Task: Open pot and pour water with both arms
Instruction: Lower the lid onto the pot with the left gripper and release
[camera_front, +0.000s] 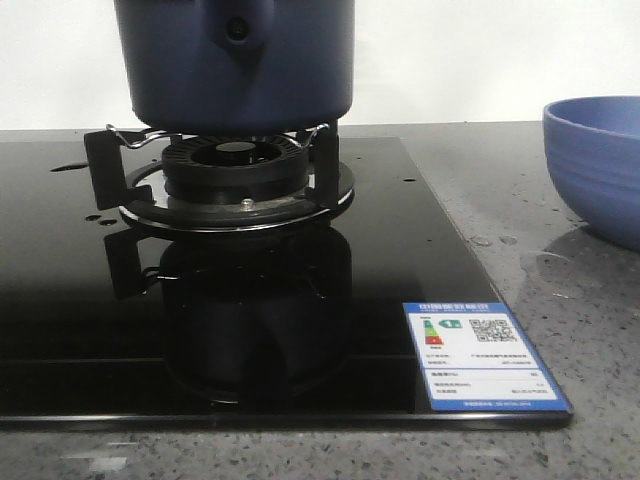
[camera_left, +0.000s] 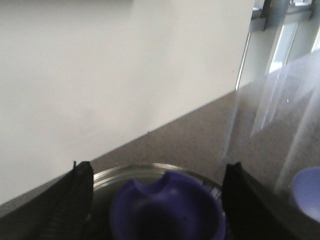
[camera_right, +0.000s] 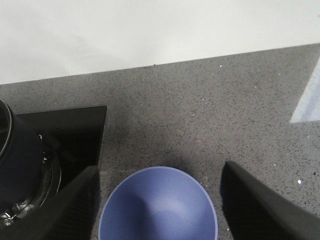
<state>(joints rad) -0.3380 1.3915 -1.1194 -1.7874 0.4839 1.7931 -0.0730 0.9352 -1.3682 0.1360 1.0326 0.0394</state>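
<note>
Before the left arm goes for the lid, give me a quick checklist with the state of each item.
1. Pot seated on burner: ok, upright on the supports.
2. Left gripper open: ok, fingers spread either side of the lid knob.
3. Lid in place: ok, the left wrist view shows the knob and the metal rim around it.
4. Right gripper open: ok, empty, above the bowl.
5. Bowl empty and upright: ok.
6. Water in pot: cannot tell, inside hidden.
</note>
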